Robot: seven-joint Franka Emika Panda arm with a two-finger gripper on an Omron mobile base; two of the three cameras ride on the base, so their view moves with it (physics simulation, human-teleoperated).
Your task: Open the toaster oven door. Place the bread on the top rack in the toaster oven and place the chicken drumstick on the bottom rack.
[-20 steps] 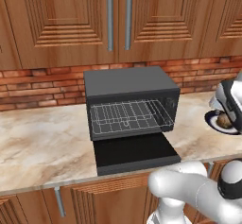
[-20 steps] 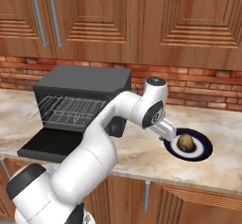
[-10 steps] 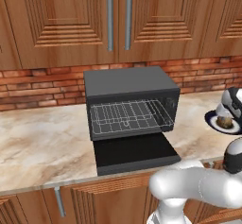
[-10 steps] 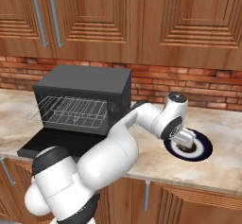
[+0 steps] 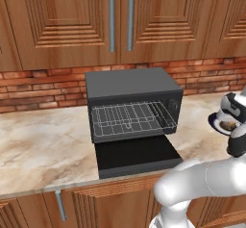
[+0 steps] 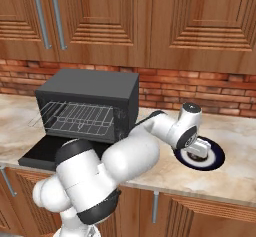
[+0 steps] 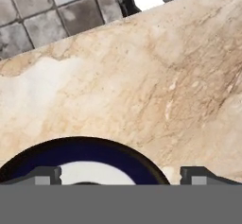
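Observation:
The toaster oven [image 5: 132,85] stands mid-counter, and its door [image 5: 136,156] lies folded down flat. Inside are silver wire grids: the top rack [image 5: 129,109] and, below it, the bottom rack [image 5: 120,131]. To the oven's right sits a dark blue plate [image 6: 212,157] with a white centre. My gripper [image 6: 196,150] hangs open just above that plate, fingers pointing down. In the hand view the gripper [image 7: 122,176] straddles the plate rim [image 7: 80,146]. A brown bit of food [image 5: 231,125] peeks out under the hand. I cannot tell whether it is the bread or the chicken drumstick.
The marble counter [image 5: 43,145] runs left of the oven, with a brick wall [image 5: 43,85] behind it and wooden cabinets [image 5: 120,15] above. The counter's front edge [image 7: 71,43] lies close beyond the plate, with tiled floor [image 7: 42,15] past it.
My arm has swung right, away from the oven, and the hand has come down over the plate, covering most of the food. The jaws stay wide apart.

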